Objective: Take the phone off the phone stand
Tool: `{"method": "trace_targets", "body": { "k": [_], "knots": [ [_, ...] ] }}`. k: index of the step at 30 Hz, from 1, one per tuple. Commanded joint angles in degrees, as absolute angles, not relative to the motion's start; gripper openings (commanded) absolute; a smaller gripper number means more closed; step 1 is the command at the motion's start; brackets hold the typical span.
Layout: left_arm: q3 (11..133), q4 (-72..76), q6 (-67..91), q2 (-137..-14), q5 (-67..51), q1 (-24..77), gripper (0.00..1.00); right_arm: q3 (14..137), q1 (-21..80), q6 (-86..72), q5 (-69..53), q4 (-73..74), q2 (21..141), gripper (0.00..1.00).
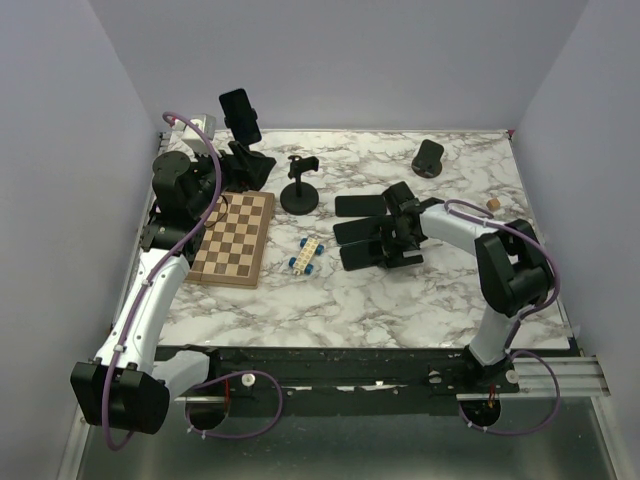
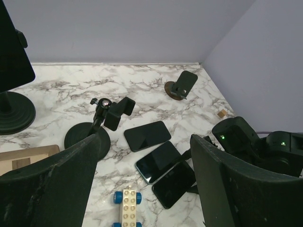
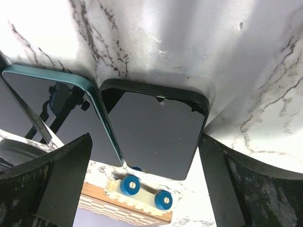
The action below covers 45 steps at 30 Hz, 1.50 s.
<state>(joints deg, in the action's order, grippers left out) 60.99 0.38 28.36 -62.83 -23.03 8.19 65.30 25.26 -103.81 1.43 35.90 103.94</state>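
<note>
1. The phone (image 1: 240,113) stood upright in its stand (image 1: 252,165) at the far-left corner of the table (image 1: 400,310), held in the clamp.
2. The left gripper (image 2: 144,137) was near that corner, beside the stand. Its fingers (image 2: 61,179) were spread wide and held nothing.
3. In the left wrist view the phone (image 2: 12,47) and the stand's base (image 2: 14,113) sat at the left border, outside the gap between the fingers.
4. The right gripper (image 1: 398,240) hung low over three flat phones (image 1: 355,230) lying side by side right of the table's centre.
5. Its fingers (image 3: 52,184) were wide apart, with a black phone (image 3: 156,135) on the table between them and a teal-edged phone (image 3: 57,113) just beside it. Whether the fingers touched either one could not be told.
6. A second stand (image 1: 300,190) stood bare near the far edge, and a third stand (image 1: 430,157) stood toward the far-right corner.
7. A chessboard (image 1: 235,238) lay by the left edge, with a toy car (image 1: 307,257) between it and the flat phones.
</note>
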Motion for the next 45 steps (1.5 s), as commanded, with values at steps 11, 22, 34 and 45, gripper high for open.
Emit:
{"method": "trace_targets", "body": {
  "k": [11, 22, 34, 45],
  "knots": [
    [60.6, 0.84, 27.39, -62.96, -22.88, 7.73, 0.85, 56.95, 27.51, -71.1, 21.94, 33.41, 89.45, 1.0],
    [59.97, -1.63, 24.74, -63.74, -12.75, 6.34, 0.98, 44.57, 27.86, -27.08, -5.92, 16.78, 68.28, 1.0],
    [59.48, 10.89, 31.83, -74.2, -26.43, -3.45, 0.98, 39.73, 27.86, -23.12, -19.42, 7.61, 55.58, 1.0],
    [74.2, 34.62, 42.1, -95.98, -42.51, -12.43, 0.99, 43.36, 27.86, -24.96, -25.93, 8.46, 54.83, 1.0]
  ]
}}
